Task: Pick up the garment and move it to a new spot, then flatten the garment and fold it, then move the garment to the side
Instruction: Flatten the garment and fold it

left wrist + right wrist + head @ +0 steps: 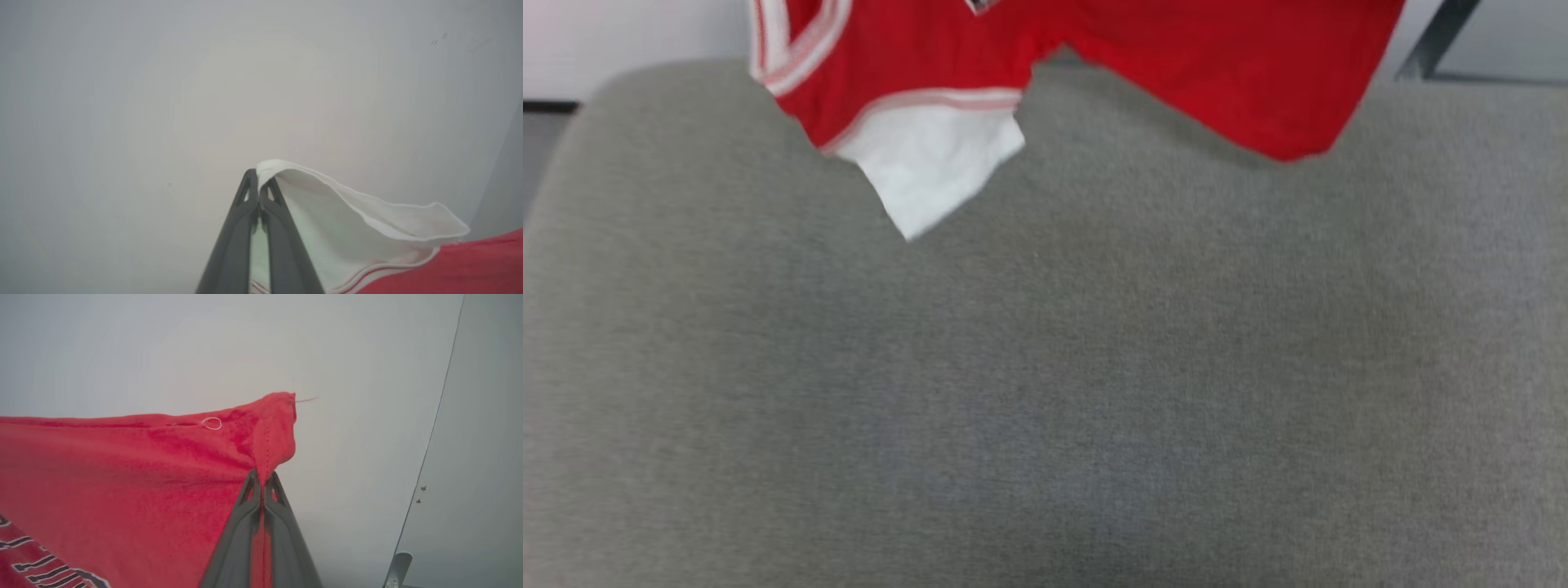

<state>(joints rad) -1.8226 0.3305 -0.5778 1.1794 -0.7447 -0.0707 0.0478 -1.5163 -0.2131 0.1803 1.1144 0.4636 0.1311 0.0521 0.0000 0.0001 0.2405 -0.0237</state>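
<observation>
left fingers (237, 237) pinching garment (347, 241), pale wall (163, 102)

Left gripper (258, 179), right gripper (262, 476) — both closed

- The garment (1217, 73) has a plain, bright red body.
- Its short sleeve (931, 163) is plain white. In the left wrist view the same cloth takes a faint greenish tint in shadow.
- The trim (947, 100) where sleeve meets body is striped in thin pale red and white bands. A like-striped band runs down the part nearest the surface's far left corner.
- The lettering (36, 565) is black with white outlines on the red.
- A small thread loop (211, 423) is white against the red hem.
- The surface (1045, 392) is an even grey-green with a fine woven fleck.
- The wall (163, 102) is pale grey-white.
- The left gripper (258, 176) and the right gripper (261, 477) are matt dark grey.
</observation>
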